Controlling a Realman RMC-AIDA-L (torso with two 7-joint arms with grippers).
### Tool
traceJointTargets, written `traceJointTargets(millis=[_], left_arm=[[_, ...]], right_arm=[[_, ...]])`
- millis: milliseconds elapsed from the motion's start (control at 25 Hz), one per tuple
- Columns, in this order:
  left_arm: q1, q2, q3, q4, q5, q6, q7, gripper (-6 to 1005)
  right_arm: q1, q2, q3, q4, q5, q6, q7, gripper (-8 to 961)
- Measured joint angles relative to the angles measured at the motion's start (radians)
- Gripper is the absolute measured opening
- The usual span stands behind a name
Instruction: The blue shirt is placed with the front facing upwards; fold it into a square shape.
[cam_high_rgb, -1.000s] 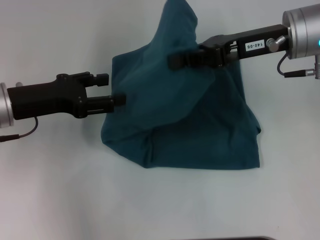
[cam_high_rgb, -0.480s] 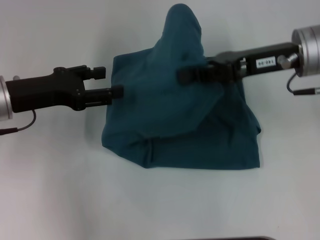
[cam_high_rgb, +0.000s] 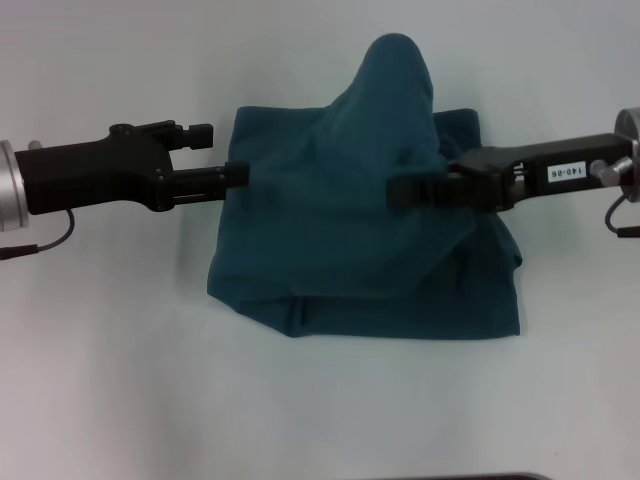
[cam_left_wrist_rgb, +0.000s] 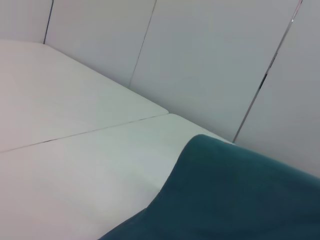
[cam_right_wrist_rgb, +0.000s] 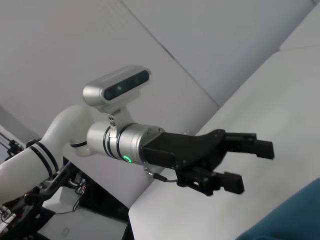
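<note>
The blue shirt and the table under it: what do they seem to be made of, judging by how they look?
The blue shirt looks like soft matte knit cloth, probably cotton: it drapes in loose folds, bunches into a hump and shows no shine. The table seems a hard, smooth white board, perhaps laminate, with a faint sheen; the left wrist view shows a thin seam between its panels.

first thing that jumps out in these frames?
The dark teal-blue cotton shirt, bunched mid-table in a rough, partly folded heap with one peak of cloth standing up at its far edge. Next, the two black grippers reaching in from opposite sides: the left gripper open at the shirt's left edge, the right gripper over the cloth on the right. The white table sets them off.
</note>
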Motion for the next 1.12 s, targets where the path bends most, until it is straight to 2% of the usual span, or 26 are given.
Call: traceJointTargets(millis=[480, 680, 1120], left_arm=[[-0.004, 0.000, 0.000, -0.001, 0.002, -0.002, -0.001, 795], [-0.008, 0.000, 0.005, 0.003, 0.004, -0.010, -0.001, 795], [-0.014, 0.000, 0.011, 0.005, 0.005, -0.013, -0.001, 795]], right_arm=[[-0.098, -0.010, 0.007, -0.020, -0.006, -0.027, -0.001, 52], [-0.133, -0.023, 0.007, -0.064, -0.010, -0.056, -0.003, 52], [-0.166, -0.030, 0.007, -0.078, -0.011, -0.070, -0.016, 53]])
